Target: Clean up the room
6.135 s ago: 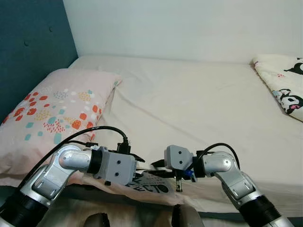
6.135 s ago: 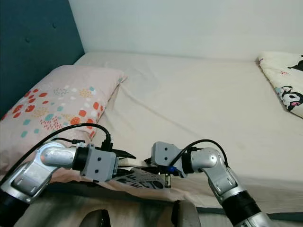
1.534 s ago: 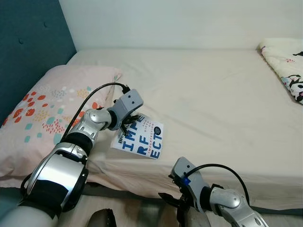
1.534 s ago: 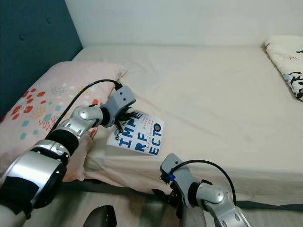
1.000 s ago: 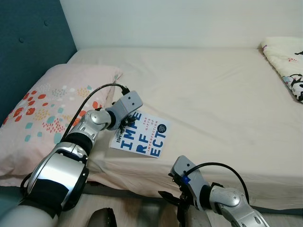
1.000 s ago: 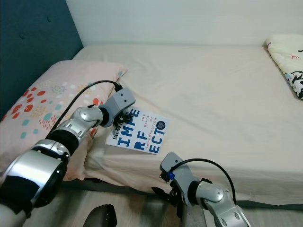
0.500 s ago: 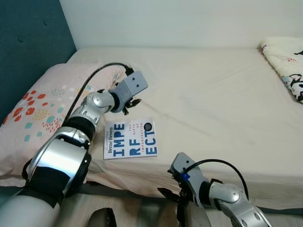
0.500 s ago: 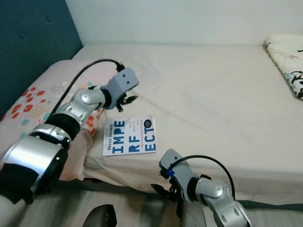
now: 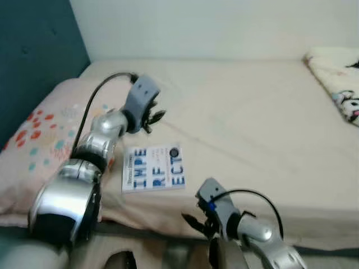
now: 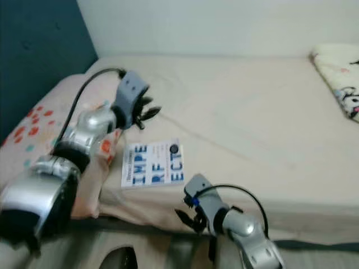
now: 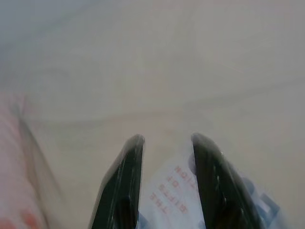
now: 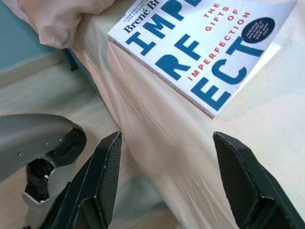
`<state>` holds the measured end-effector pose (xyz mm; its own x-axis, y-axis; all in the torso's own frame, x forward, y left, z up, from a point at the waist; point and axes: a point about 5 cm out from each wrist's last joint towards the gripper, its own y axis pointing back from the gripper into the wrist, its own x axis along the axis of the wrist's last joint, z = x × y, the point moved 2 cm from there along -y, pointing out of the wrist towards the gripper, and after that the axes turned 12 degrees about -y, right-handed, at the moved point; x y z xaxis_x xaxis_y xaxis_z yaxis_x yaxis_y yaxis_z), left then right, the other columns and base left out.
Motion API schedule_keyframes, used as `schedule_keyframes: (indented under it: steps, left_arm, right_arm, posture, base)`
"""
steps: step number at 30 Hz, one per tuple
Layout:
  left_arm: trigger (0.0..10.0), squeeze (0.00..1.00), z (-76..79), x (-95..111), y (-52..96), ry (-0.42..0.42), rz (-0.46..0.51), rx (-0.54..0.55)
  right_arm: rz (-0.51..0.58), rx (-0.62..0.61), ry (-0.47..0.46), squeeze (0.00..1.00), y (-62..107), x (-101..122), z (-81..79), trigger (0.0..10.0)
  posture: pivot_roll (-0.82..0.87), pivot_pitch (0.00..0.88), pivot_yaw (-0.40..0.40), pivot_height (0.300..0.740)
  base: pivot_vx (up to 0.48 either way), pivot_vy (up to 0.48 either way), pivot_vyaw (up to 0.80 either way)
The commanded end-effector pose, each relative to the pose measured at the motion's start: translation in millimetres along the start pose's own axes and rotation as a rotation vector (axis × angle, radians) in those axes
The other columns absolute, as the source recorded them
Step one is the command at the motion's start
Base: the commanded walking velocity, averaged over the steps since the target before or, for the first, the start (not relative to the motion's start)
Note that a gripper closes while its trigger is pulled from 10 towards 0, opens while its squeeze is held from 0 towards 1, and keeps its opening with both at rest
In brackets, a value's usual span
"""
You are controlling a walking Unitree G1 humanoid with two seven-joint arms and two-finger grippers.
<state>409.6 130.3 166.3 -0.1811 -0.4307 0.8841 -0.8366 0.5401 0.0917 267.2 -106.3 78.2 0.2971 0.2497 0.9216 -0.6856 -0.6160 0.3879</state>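
Left arm reaches forward over the bed (image 9: 252, 112), elbow bent, wrist raised. Left gripper (image 9: 154, 116) hangs above the sheet, just beyond the book's far edge and beside the pillow (image 9: 39, 145). In the left wrist view its two black fingers (image 11: 125, 186) stand a little apart with nothing between them; sheet and the book's far edge show through the gap. Head views are blurred, so whether the fingertips clear the sheet is hard to judge; they look lifted off it.

Book (image 9: 153, 168) lies flat on the bed near the front edge, cover up, blue block letters, just below and toward the robot from the left gripper. Not touched by either gripper. Its left edge sits close to the pillow.

Right arm is low, forearm bent inward in front of the mattress edge. Right gripper (image 10: 188, 218) sits above bed height at the bed's front edge, nearer the robot than the book and slightly right of it. In the right wrist view its fingers (image 12: 102, 176) are spread wide, empty, looking down at the book (image 12: 202, 47) and the draped sheet.

Patterned blanket (image 9: 336, 84) at the bed's far right, well apart from both grippers.
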Motion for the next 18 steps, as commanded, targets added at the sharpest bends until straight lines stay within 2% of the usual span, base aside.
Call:
schedule_keyframes:
  steps: [1,3,4,5,6,7,8,10,11,12,14,18]
  left_arm:
    - [10.0,0.0,3.3,-27,12.2,0.137,-0.057,0.132]
    - [10.0,0.0,3.3,-27,12.2,0.137,-0.057,0.132]
    - [10.0,0.0,3.6,-42,22.5,0.231,-0.088,0.256]
    - [10.0,0.0,3.6,-42,22.5,0.231,-0.088,0.256]
    - [10.0,0.0,4.7,-49,34.2,0.275,-0.081,0.362]
    - [10.0,0.0,8.3,-53,47.9,0.283,-0.064,0.437]
    - [10.0,0.0,12.9,-53,57.3,0.27,-0.036,0.466]
    - [10.0,0.0,12.9,-53,57.3,0.27,-0.036,0.466]
    - [10.0,0.0,19.5,-53,63.6,0.228,-0.021,0.469]
    - [10.0,0.0,19.5,-53,63.6,0.228,-0.021,0.469]
    - [10.0,0.0,33.7,-52,68.6,0.199,0.0,0.438]
    - [10.0,0.0,45.7,-49,69.2,0.2,0.001,0.406]
  right_arm:
    - [0.017,-0.045,-0.006,0.0,-2.9,-8,-1.4,10.0]
    - [0.017,-0.045,-0.006,0.0,-2.9,-8,-1.4,10.0]
    - [0.027,-0.06,-0.007,0.0,-2.9,-11,-2.7,10.0]
    - [0.027,-0.06,-0.007,0.0,-2.9,-11,-2.7,10.0]
    - [0.048,-0.08,-0.018,0.0,-2.2,-11,-2.6,10.0]
    - [0.091,-0.118,-0.043,0.0,-1.7,-8,-0.7,10.0]
    - [0.134,-0.152,-0.079,0.0,-1.3,-5,2.0,10.0]
    - [0.134,-0.152,-0.079,0.0,-1.3,-5,2.0,10.0]
    - [0.192,-0.187,-0.121,0.0,-1.2,1,4.9,10.0]
    - [0.192,-0.187,-0.121,0.0,-1.2,1,4.9,10.0]
    - [0.26,-0.231,-0.163,0.0,-3.2,9,7.7,10.0]
    - [0.29,-0.259,-0.182,0.0,-4.3,11,10.0,10.0]
  posture:
    - [-0.01,0.037,-0.015,0.579]
    - [-0.01,0.037,-0.015,0.579]
    - [0.0,0.032,-0.016,0.579]
    - [0.0,0.032,-0.016,0.579]
    - [0.0,0.026,-0.016,0.579]
    - [0.0,0.015,-0.016,0.579]
    - [0.0,0.007,-0.023,0.579]
    - [0.0,0.007,-0.023,0.579]
    - [0.01,0.002,-0.026,0.579]
    - [0.01,0.002,-0.026,0.579]
    - [0.01,0.0,-0.029,0.589]
    - [0.01,0.0,-0.039,0.599]
  base:
    - [0.0,0.0,0.0]
    - [0.0,0.0,0.0]
    - [0.0,0.0,0.0]
    - [0.0,0.0,0.0]
    - [0.0,0.0,0.0]
    - [0.0,0.0,0.0]
    - [0.0,0.0,0.0]
    - [0.0,0.0,0.0]
    - [0.0,0.0,0.0]
    - [0.0,0.0,0.0]
    - [0.0,0.0,0.0]
    - [0.0,0.0,0.0]
